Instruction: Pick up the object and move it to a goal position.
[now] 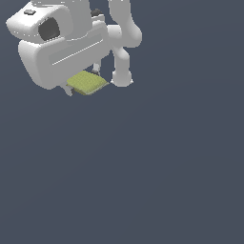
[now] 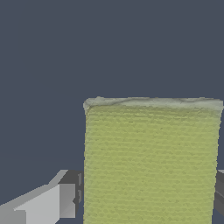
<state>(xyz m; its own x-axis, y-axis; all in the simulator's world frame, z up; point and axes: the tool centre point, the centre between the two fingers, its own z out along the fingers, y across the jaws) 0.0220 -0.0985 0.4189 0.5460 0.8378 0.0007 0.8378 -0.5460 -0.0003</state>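
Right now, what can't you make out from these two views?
- Exterior view: the gripper fingertips and the yellow-green block's edges near them are partly hidden, so contact with the block cannot be confirmed.
- Wrist view: the block runs off the picture's edge; one finger shows, the other is nearly cut off.
- Neither view shows a goal marker.
- Neither view shows whether the block rests on the surface or is lifted.

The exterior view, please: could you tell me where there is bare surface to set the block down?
Everything below and toward the exterior view's right of the block is bare dark surface. The upper-left corner is crowded: the end effector straddles the block, with the arm's base beside it.
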